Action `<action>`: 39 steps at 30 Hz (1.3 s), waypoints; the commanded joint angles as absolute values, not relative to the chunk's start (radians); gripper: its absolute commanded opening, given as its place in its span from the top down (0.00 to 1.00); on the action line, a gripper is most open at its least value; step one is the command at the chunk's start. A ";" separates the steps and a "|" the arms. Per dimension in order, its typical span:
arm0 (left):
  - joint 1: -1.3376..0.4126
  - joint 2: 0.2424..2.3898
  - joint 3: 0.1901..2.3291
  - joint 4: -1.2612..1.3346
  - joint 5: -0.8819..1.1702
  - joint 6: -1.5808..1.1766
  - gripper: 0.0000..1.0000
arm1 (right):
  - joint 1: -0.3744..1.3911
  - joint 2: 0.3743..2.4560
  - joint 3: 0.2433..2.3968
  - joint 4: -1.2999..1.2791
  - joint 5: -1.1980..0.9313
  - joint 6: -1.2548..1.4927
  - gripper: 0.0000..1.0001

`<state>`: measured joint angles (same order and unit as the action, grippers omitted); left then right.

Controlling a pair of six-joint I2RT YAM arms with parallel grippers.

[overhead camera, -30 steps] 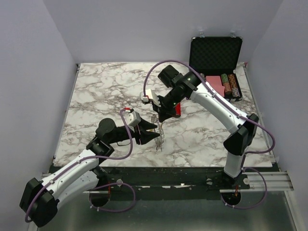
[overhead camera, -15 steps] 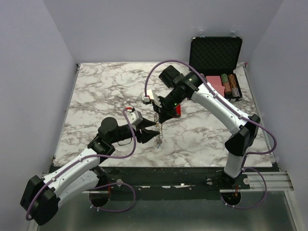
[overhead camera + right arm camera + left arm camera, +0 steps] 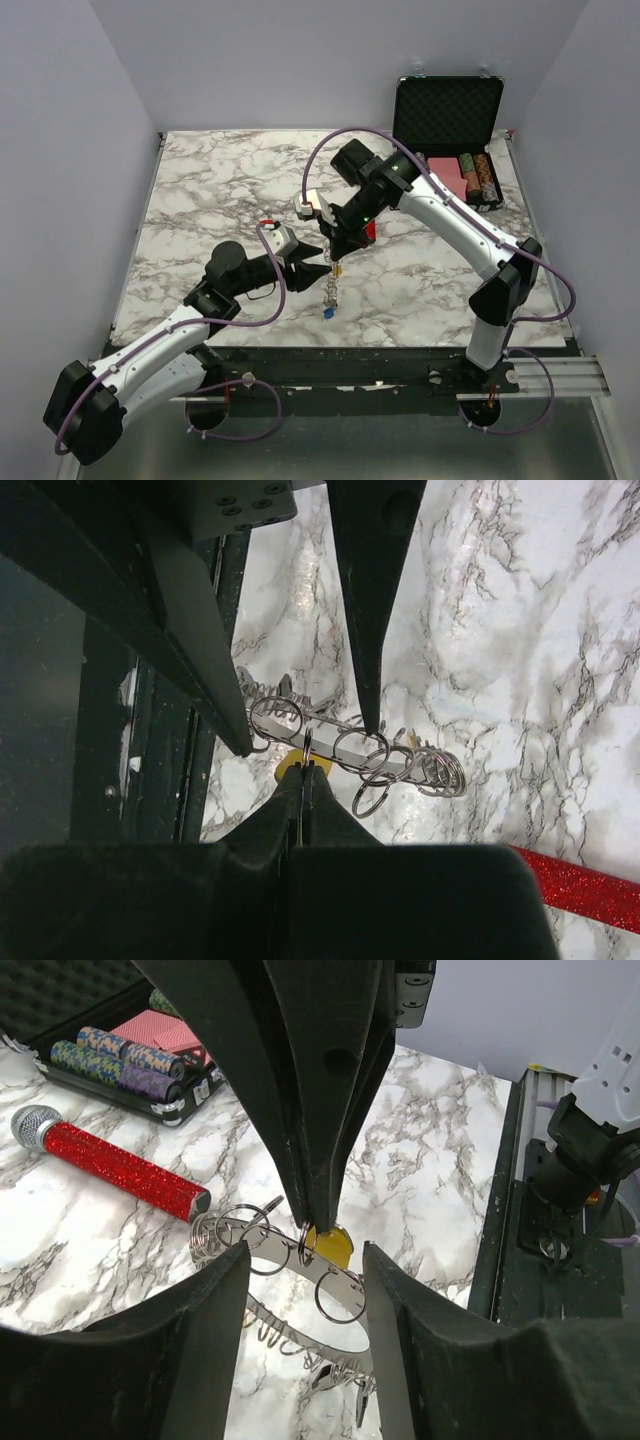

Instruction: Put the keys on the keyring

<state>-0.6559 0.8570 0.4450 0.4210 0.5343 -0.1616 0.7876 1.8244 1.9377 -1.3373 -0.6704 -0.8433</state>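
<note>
The keyring [image 3: 330,285], a silvery band edged with small wire rings, hangs upright above the marble. My right gripper [image 3: 336,255] is shut on one of its small rings. A yellow key [image 3: 332,1248] sits right at that pinch, and a blue key [image 3: 328,313] dangles at the bottom. In the right wrist view, my right gripper [image 3: 307,770] pinches the ring just under the keyring [image 3: 330,740], with the yellow key [image 3: 288,770] beside it. My left gripper [image 3: 320,270] is open, one finger on each side of the keyring [image 3: 282,1253], holding nothing.
A red glitter cylinder with a silver cap [image 3: 110,1165] lies on the marble just behind the right gripper. An open black case [image 3: 448,110] at the back right holds striped poker chips [image 3: 480,178]. The table's near edge and metal rail lie close below the keyring.
My left gripper has opened wider and shifted slightly towards the keyring. The keyring now hangs straighter, and the blue key shows at its bottom. The right gripper stayed shut.
</note>
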 commanded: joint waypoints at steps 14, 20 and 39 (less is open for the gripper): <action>-0.650 0.920 0.518 0.436 0.660 -0.103 0.77 | 0.796 1.775 1.921 -1.419 -0.729 -0.877 1.00; -0.650 0.922 0.541 0.370 0.657 -0.083 0.94 | 0.796 1.767 1.917 -1.419 -0.723 -0.876 1.00; -0.652 0.931 0.572 0.275 0.678 -0.049 1.00 | 0.798 1.773 1.930 -1.417 -0.732 -0.868 1.00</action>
<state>-0.6510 0.9272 0.5499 0.3050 0.6392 -0.0677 0.7876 1.8023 1.9202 -1.3499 -0.6819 -0.8658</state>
